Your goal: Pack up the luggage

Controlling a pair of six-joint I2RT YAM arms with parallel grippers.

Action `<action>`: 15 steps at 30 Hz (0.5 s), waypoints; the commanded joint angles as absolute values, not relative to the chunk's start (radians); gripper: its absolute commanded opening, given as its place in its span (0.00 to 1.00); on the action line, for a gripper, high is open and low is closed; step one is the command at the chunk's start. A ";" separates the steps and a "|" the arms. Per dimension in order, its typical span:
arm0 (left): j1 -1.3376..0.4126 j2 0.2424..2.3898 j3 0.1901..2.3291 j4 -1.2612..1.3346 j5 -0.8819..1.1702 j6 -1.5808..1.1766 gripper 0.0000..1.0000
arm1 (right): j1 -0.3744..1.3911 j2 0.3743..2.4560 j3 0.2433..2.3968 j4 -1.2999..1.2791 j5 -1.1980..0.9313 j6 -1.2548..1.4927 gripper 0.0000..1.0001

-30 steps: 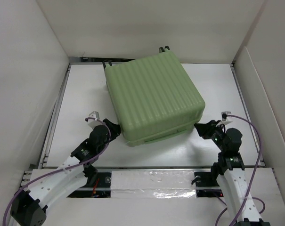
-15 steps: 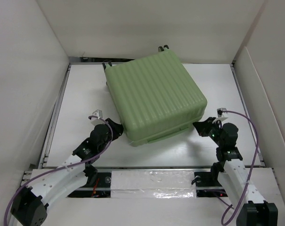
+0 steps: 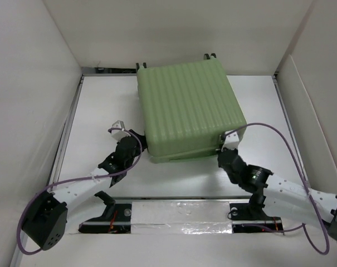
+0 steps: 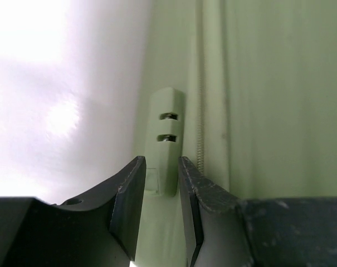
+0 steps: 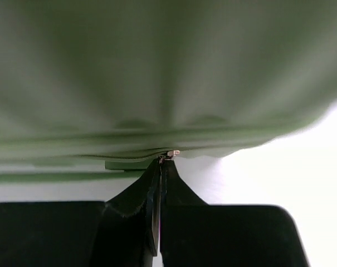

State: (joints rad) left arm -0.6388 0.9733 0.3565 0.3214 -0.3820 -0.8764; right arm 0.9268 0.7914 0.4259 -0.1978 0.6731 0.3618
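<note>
The luggage (image 3: 185,108), a pale green ribbed hard-shell case, lies closed on the white table (image 3: 101,100) with its black wheels at the far edge. My left gripper (image 3: 141,146) is at its near left corner. In the left wrist view its jaws (image 4: 161,162) are shut on a pale green lock block (image 4: 166,128) beside the zipper line (image 4: 200,139) on the luggage wall (image 4: 268,111). My right gripper (image 3: 223,149) is at the near right corner. In the right wrist view it (image 5: 160,164) is shut on the small metal zipper pull (image 5: 170,153) under the blurred shell (image 5: 157,67).
White enclosure walls rise on the left, back and right (image 3: 313,111). A taped strip (image 3: 179,214) runs along the near table edge between the arm bases. Purple cables (image 3: 279,133) loop from both wrists.
The luggage has swung so its far end sits further right. My right arm dropped low and reached left to the near right corner, and its jaws shut. My left gripper pushed forward and narrowed.
</note>
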 commanded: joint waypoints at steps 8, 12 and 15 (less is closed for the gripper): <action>-0.723 0.971 0.433 0.514 -0.098 -0.880 0.29 | 1.017 0.917 0.664 -0.474 0.643 0.614 0.00; -0.723 0.936 0.385 0.485 -0.110 -0.888 0.28 | 0.817 0.876 0.670 -0.485 0.654 0.560 0.00; -0.723 0.902 0.351 0.477 -0.114 -0.894 0.28 | 0.652 0.795 0.621 -0.349 0.577 0.420 0.00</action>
State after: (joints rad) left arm -0.6876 0.9485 0.3668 0.3656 -0.2646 -0.8581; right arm 0.7490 0.8486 0.6064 -0.5739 0.6888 0.4690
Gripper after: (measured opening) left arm 0.280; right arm 0.019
